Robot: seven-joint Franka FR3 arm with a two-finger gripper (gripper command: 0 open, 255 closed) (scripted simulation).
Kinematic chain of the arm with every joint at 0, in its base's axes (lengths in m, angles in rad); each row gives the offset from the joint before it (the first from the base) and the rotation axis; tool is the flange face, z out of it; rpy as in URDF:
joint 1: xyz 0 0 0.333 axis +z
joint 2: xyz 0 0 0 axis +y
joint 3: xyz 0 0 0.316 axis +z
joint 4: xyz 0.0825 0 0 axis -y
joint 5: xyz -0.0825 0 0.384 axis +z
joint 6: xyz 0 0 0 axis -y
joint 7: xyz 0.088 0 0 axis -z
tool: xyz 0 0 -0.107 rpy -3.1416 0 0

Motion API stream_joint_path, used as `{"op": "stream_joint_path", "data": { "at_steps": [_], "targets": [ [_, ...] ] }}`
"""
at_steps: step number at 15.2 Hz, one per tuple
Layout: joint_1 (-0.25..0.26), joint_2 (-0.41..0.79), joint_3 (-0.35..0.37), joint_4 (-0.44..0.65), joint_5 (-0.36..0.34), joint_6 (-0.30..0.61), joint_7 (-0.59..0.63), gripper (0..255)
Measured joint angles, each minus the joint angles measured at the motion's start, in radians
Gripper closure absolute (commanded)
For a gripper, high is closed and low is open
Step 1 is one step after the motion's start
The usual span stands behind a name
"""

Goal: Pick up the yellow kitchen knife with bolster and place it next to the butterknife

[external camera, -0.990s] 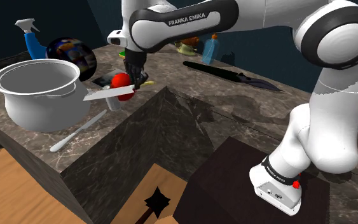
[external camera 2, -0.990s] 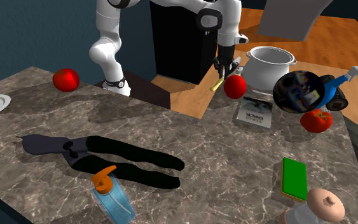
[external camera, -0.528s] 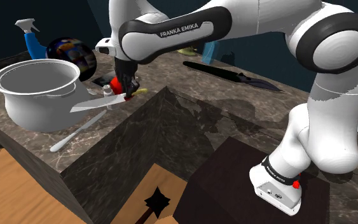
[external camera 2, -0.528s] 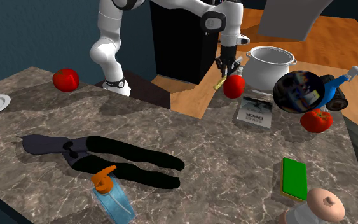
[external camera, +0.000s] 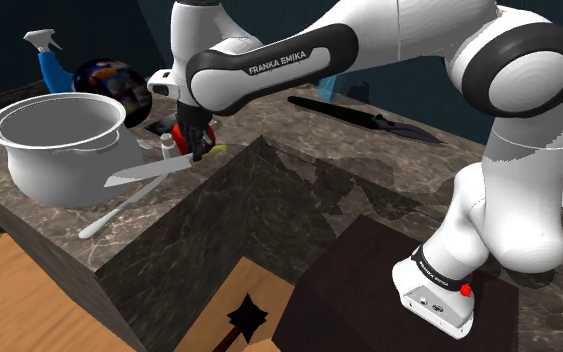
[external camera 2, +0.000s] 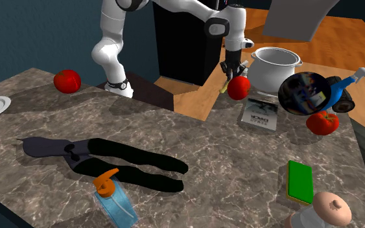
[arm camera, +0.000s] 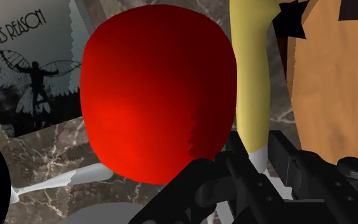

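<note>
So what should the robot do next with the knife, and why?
Probably ease the knife down onto the counter. The fingers clasp its yellow handle, and its blade hangs right by the butterknife, beside the pot, so lowering it looks like the last step before letting go.

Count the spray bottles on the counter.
2: orange-topped spray bottle at the second exterior view's near edge; blue spray bottle beside the dark ball. Others may be hidden.

The pale-yellow-handled kitchen knife (arm camera: pixel 250 83) carried a grey blade; round glossy fruit (arm camera: pixel 152 95) was solid red; brown stone countertop (external camera 2: pixel 239 162) was veined white.
</note>
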Motion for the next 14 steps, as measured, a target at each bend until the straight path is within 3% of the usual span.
{"op": "stream_joint_path", "data": {
  "at_steps": [7, 8, 14],
  "targets": [
    [-0.007, -0.001, 0.005, -0.014, 0.002, 0.031, -0.006, 255],
    [-0.005, -0.005, 0.005, -0.023, -0.001, 0.036, -0.001, 0],
    [-0.008, 0.027, 0.004, -0.014, -0.002, 0.022, -0.002, 0]
  ]
}}
